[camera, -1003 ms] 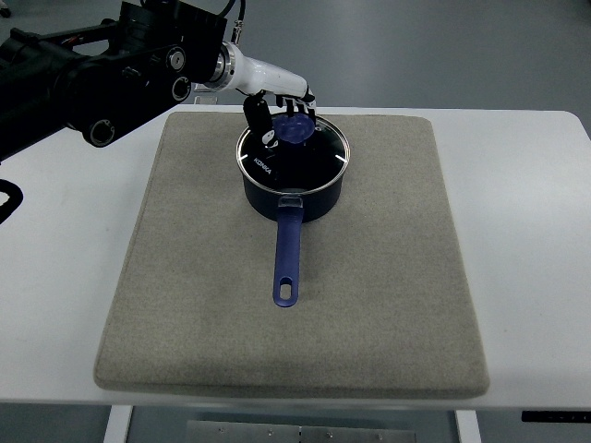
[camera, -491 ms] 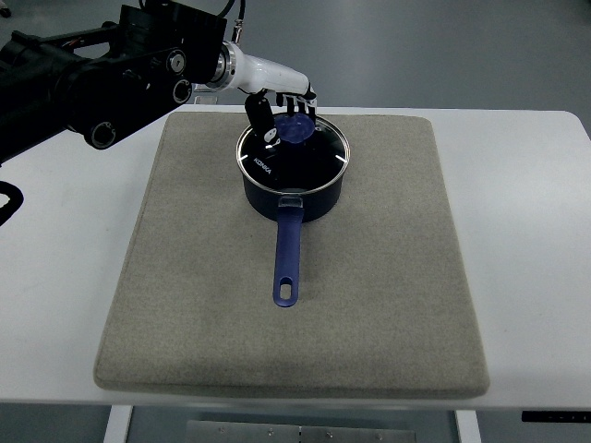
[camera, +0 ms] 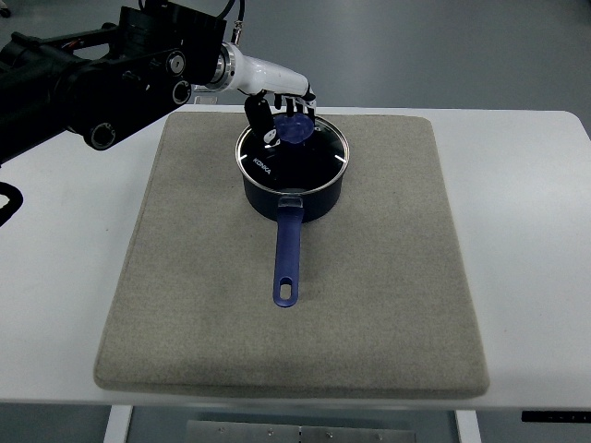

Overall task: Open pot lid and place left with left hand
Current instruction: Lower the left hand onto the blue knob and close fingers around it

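The lid [camera: 294, 149], dark glass with a steel rim, sits closed on the pot [camera: 294, 189], which stands toward the far middle of the mat [camera: 369, 305]. We note the blue knob [camera: 295, 130] at the lid's centre. The pot's blue handle [camera: 287, 258] points toward the near edge.

The left hand [camera: 280, 109] comes in from the upper left on a black arm and hangs over the knob. Its dark fingers [camera: 260, 114] are curled around the knob, on its left and far sides; we cannot tell whether they already pinch it or merely cage it.

We judge the step in hand to be the grasp: the lid is not yet lifted, so the task is at an early stage. The next move calls for a firm closure on the knob, then a straight lift clear of the rim before carrying the lid left. The mat to the pot's left is bare and offers room to set it down. The mat lies on a white table [camera: 526, 231].
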Controlling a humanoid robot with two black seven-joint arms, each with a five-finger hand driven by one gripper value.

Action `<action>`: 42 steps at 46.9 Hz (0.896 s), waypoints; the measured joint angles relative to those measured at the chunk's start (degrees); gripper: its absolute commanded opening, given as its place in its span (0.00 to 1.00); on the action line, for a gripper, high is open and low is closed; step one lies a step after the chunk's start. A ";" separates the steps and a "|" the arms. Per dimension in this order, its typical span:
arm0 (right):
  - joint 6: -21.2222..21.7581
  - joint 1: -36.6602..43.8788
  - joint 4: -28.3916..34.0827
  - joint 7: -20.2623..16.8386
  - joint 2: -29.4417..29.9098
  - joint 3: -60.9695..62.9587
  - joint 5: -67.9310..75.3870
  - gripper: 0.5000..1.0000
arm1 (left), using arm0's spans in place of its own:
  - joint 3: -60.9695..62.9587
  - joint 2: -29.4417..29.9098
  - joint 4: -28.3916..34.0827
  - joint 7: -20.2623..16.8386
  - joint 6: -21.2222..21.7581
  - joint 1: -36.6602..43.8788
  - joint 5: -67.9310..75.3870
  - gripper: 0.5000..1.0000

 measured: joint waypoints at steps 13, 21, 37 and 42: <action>0.00 0.00 0.00 0.00 0.00 0.00 0.00 0.83 | 0.00 0.00 0.00 0.00 0.00 0.06 0.00 0.25; 0.00 0.00 0.00 0.00 0.00 0.00 0.00 0.83 | 0.00 0.03 0.00 -0.08 0.00 0.08 -0.02 0.18; 0.00 0.00 0.00 0.00 0.00 0.00 0.00 0.83 | 0.00 0.18 0.01 -0.08 0.00 0.03 -0.09 0.10; 0.00 0.00 0.00 0.00 0.00 0.00 0.00 0.83 | 0.00 0.32 0.00 -0.02 -0.06 -0.16 -0.09 0.10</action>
